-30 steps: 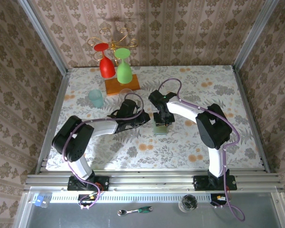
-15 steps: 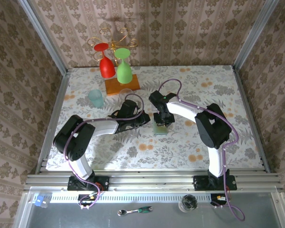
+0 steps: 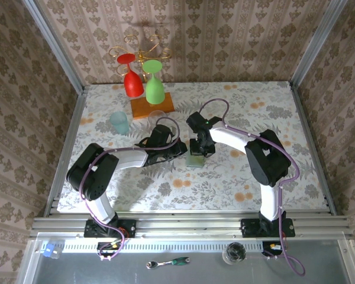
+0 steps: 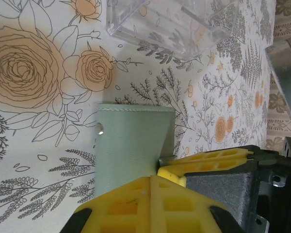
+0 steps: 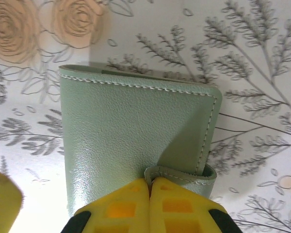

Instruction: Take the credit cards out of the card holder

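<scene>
The green card holder (image 5: 136,131) lies shut and flat on the flowery worktop (image 5: 262,73), in the middle between the two arms. The right claw (image 5: 150,187) is closed, pinching the small flap (image 5: 184,174) at the holder's edge. The left claw (image 4: 150,184) is closed too, its tips over the holder's near end. A clear plastic piece (image 4: 169,24) sits nearby.

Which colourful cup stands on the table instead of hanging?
The pale teal tumbler, upright at the left. The red goblet and green goblet hang upside down from the gold rack.
</scene>
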{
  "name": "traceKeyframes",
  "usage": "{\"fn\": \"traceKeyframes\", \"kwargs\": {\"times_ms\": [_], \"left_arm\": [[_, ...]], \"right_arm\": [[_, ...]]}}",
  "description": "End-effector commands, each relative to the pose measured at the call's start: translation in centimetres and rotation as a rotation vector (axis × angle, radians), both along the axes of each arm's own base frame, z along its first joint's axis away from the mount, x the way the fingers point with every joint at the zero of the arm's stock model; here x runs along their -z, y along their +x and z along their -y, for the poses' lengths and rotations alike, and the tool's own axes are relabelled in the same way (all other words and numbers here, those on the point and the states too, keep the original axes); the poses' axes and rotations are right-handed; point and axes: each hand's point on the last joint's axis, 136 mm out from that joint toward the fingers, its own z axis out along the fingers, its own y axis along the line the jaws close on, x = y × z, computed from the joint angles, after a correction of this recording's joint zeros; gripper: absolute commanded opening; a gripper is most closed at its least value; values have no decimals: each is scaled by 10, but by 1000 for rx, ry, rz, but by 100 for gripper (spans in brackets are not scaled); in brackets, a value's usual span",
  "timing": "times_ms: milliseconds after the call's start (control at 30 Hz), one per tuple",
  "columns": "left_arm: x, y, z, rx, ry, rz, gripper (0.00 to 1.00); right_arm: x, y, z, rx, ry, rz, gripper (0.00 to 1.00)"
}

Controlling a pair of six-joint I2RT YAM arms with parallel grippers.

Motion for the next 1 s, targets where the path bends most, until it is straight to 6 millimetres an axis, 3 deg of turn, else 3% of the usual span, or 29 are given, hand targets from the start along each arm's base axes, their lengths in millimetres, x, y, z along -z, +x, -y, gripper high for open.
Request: {"fn": "traceKeyframes", "kwargs": {"times_ms": [0,300,600,967], "left_arm": [[4,-2,7,23,-2,-25,0],[25,-9,7,41,14,-127,0],[59,-24,-8,99,119,-230,0],[80,-29,-22,116,190,-264,0]], "right_arm": [[-3,-9,-18,0,102,-29,0],[0,-12,-24,-14,110,-39,0],[15,-21,-7,-106,-152,-61,0],[22,-24,30,-210,-491,-53,0]]}}
